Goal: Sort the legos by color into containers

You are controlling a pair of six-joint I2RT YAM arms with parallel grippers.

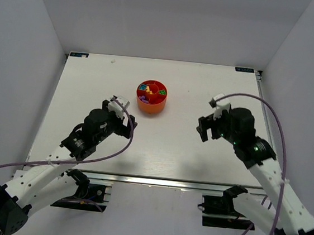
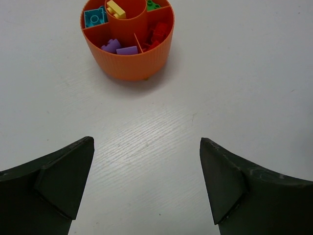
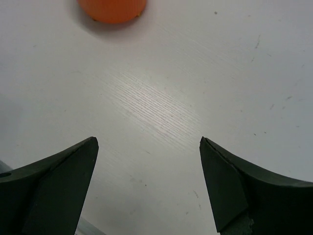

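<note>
The round orange bowl point(image 1: 151, 105) stands at the table's middle back, with wedge compartments around a central cup. In the left wrist view the bowl point(image 2: 129, 63) holds a cyan brick point(image 2: 95, 18), purple bricks point(image 2: 120, 47), red bricks point(image 2: 157, 34), a green brick point(image 2: 152, 5) and a yellow brick point(image 2: 116, 9) in the centre cup. My left gripper point(image 1: 124, 116) is open and empty, near left of the bowl; its gap point(image 2: 146, 181) shows only bare table. My right gripper point(image 1: 206, 128) is open and empty, right of the bowl. The right wrist view shows only the bowl's lower wall point(image 3: 112, 11).
The white table point(image 1: 170, 147) is closed in by grey walls at the left, back and right. Purple cables loop from both arms near the front edge.
</note>
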